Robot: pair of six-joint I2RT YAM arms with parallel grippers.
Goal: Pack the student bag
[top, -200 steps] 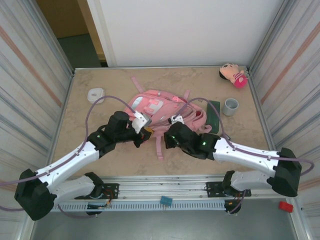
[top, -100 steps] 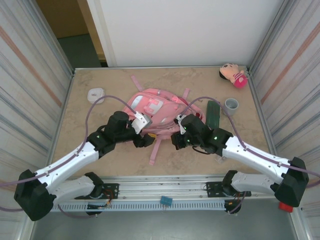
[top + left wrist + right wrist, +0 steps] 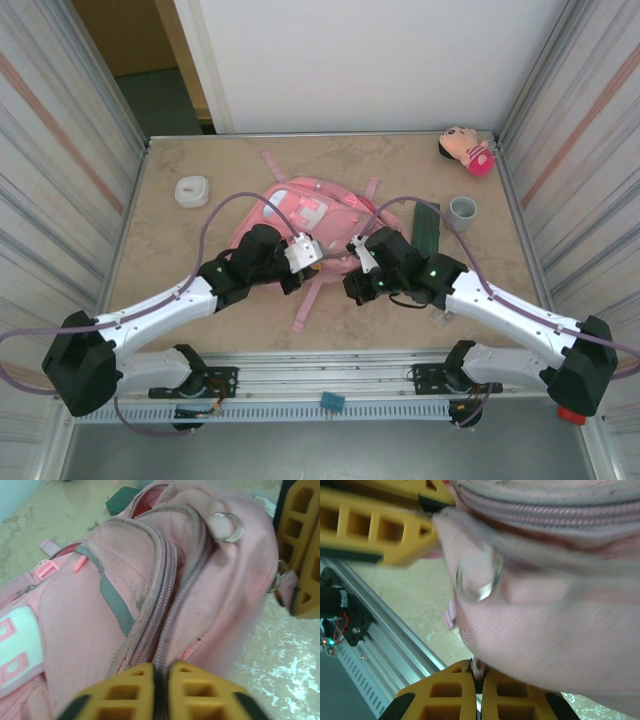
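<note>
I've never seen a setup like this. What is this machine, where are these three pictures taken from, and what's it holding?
Two robot arms sit at a table. One picture looks down from above; the other two come from cameras on each wrist. The left hand and right hand are both shut and appear to pinch the pink backpack. Around it lie a plush doll, a grey cup, a dark green flat item and a small white object.

You see student bag [image 3: 125, 605] — matt pink woven cloth, grubby at the zips [image 3: 167, 580] | ring [image 3: 227, 527] on the bag — shiny metal | table [image 3: 246, 342] under the bag: smooth, marbled
</note>
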